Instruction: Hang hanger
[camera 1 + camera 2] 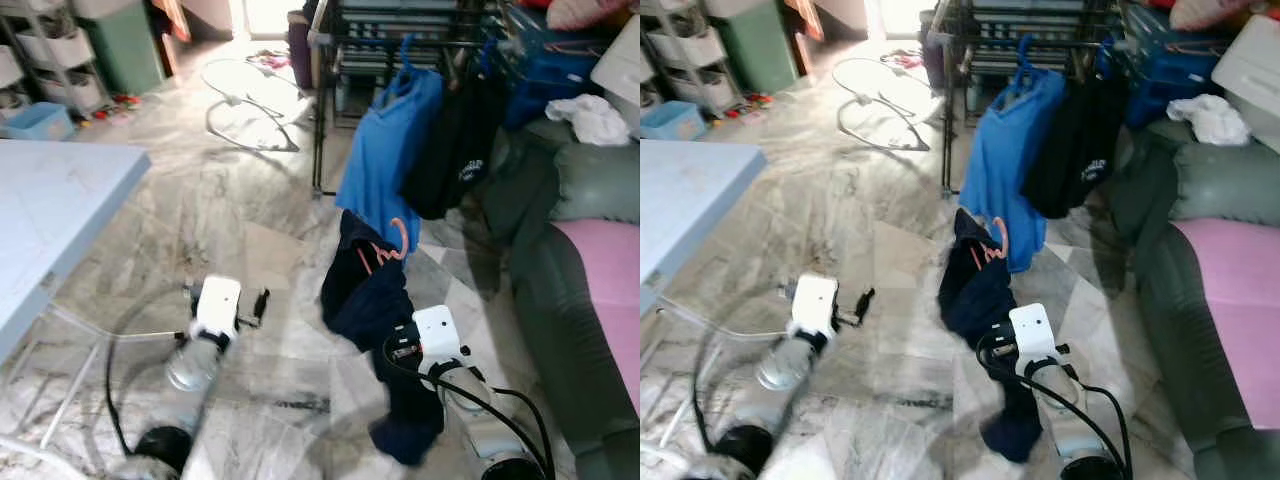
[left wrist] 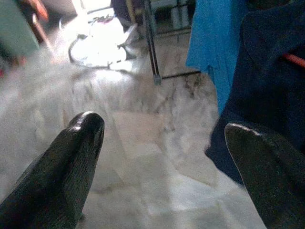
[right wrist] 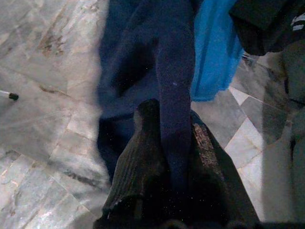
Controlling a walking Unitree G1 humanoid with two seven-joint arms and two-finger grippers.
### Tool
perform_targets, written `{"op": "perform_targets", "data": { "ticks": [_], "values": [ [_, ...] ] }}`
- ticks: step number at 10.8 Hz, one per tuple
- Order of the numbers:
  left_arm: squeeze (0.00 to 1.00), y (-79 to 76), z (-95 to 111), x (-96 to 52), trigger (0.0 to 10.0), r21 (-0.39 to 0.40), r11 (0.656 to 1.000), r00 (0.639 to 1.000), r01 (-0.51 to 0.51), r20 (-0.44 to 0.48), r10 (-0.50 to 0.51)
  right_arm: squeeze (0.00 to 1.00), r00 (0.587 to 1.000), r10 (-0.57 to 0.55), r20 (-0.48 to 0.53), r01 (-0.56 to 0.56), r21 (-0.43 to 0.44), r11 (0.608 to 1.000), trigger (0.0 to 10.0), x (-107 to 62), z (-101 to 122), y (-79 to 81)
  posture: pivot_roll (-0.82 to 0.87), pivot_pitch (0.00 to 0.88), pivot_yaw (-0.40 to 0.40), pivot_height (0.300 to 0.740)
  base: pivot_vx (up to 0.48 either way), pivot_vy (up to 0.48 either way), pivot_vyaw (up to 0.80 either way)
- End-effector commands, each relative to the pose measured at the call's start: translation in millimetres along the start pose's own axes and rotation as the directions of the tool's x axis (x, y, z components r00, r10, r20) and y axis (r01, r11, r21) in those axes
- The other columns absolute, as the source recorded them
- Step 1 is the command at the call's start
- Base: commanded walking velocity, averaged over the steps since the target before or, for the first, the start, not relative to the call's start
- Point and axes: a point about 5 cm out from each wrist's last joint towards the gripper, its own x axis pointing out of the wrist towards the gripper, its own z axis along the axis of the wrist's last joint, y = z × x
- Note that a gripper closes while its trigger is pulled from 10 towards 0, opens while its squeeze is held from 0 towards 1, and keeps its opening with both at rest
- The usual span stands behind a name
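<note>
There's a blue shirt (image 1: 385,150) and a black top (image 1: 455,150) hanging side by side on a dark metal rack (image 1: 330,60). Pale blue table (image 1: 50,215) off to the left, pink-cushioned sofa (image 1: 600,270) on the right, marble tile floor (image 1: 220,220) all over.

Grey marble floor (image 1: 250,230) gleaming under daylight, pale blue worktop (image 1: 50,210), green sofa (image 1: 570,290) with pink cushion (image 1: 610,280), storage drawers (image 1: 60,50) behind.
</note>
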Motion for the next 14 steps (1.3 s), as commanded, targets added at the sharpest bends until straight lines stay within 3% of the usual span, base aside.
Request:
{"op": "perform_targets", "data": {
  "ticks": [1,2,3,5,6,8,11,12,13,14],
  "values": [
    [0.00,5.0,8,3.9,10.0,0.053,0.998,0.999,0.032,0.027,-0.034,0.00,0.997,0.014,0.080,-0.013,-0.007,1.000,10.0,0.5,15,-2.3,-0.23,0.086,0.028,0.740,0.000,0.000,0.00],
    [0.00,13.9,9,5.3,10.0,0.086,0.995,0.998,0.059,0.023,-0.061,0.00,0.983,0.142,0.114,-0.135,-0.062,0.989,10.0,-1.9,22,-1.1,-0.24,0.099,0.035,0.740,0.000,0.000,0.00],
    [0.00,19.6,14,7.1,10.0,0.108,0.991,0.996,0.075,0.035,-0.079,0.00,0.948,0.290,0.133,-0.275,-0.125,0.953,10.0,-6.0,30,2.8,-0.24,0.106,0.039,0.740,0.000,0.000,0.00],
    [0.00,18.0,34,14.9,10.0,0.167,0.983,0.987,0.074,0.129,-0.097,0.00,0.845,0.521,0.125,-0.473,-0.282,0.835,10.0,-10.7,58,2.6,-0.24,0.108,0.033,0.740,0.000,0.000,0.00],
    [0.00,13.1,40,17.1,10.0,0.146,0.986,0.981,0.083,0.161,-0.106,0.00,0.819,0.557,0.138,-0.495,-0.320,0.808,10.0,-11.2,71,1.3,-0.23,0.106,0.027,0.740,0.000,0.000,0.00],
    [0.00,3.0,45,17.0,10.0,0.104,0.986,0.967,0.130,0.205,-0.149,0.00,0.806,0.566,0.172,-0.473,-0.386,0.792,10.0,-8.6,94,-3.0,-0.23,0.101,0.020,0.740,0.000,0.000,0.00],
    [0.00,0.3,44,15.6,10.0,0.103,0.986,0.964,0.132,0.218,-0.152,0.00,0.805,0.567,0.175,-0.469,-0.399,0.788,10.0,-8.0,103,-6.5,-0.23,0.100,0.024,0.740,0.000,0.000,0.00],
    [0.00,4.8,43,17.3,10.0,0.111,0.988,0.970,0.110,0.206,-0.132,0.00,0.782,0.602,0.161,-0.505,-0.404,0.763,10.0,-11.9,104,-2.7,-0.23,0.099,0.025,0.740,0.000,0.000,0.00],
    [0.00,7.2,41,19.8,4.0,0.117,0.988,0.977,0.099,0.178,-0.119,0.00,0.765,0.629,0.138,-0.532,-0.414,0.738,10.0,-16.1,104,-1.4,-0.23,0.099,0.026,0.740,0.000,0.000,0.00],
    [0.00,6.3,43,21.5,0.0,0.102,0.989,0.976,0.103,0.183,-0.120,0.00,0.760,0.636,0.135,-0.542,-0.409,0.734,10.0,-18.6,106,-3.5,-0.24,0.097,0.029,0.740,0.000,0.000,0.00]
  ]
}}
